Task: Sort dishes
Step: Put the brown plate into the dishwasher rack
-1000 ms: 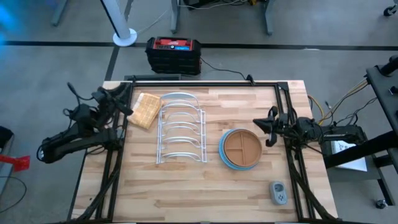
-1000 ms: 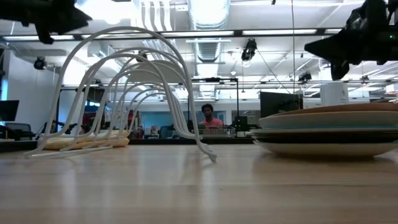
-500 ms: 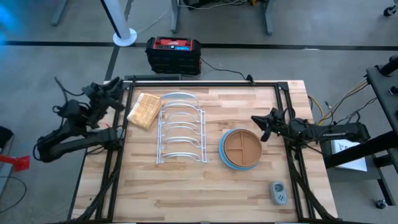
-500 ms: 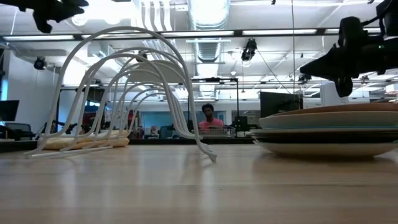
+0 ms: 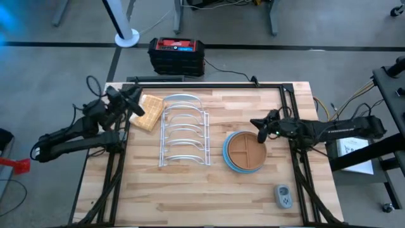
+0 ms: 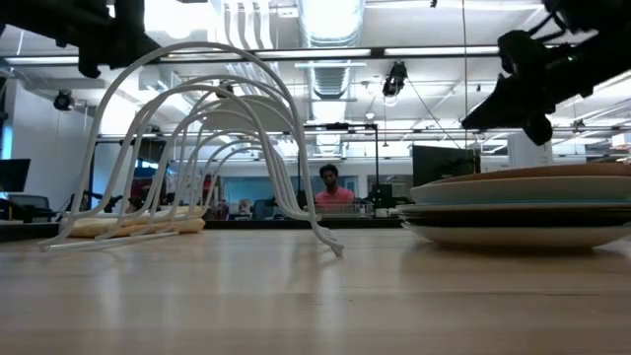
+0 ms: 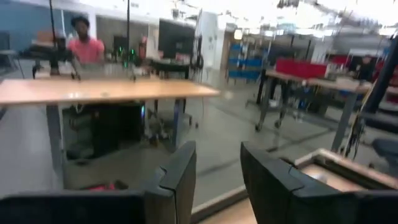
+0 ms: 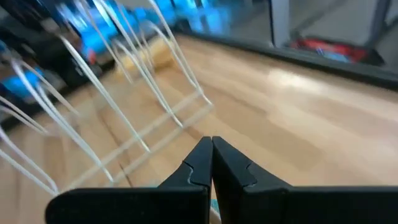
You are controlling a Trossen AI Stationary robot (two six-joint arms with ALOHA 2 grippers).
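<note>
On the left I have my left claw (image 5: 137, 105) hanging with its fingers parted over the table's (image 5: 190, 190) far-left corner, just beside the tan block (image 5: 146, 113) and left of the white wire rack (image 5: 184, 130). Right of the rack, the stack of plates (image 5: 245, 152) lies flat on the table, the brown wooden divided plate (image 5: 246, 149) topmost. My right claw (image 5: 261, 128), fingers pressed together, hovers at the stack's far-right rim.

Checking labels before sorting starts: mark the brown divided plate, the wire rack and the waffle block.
brown divided plate (image 5: 245, 149): high view, centre of its top face.
wire rack (image 5: 184, 116): high view, on an arch wire.
waffle block (image 5: 149, 114): high view, middle of its textured top.
</note>
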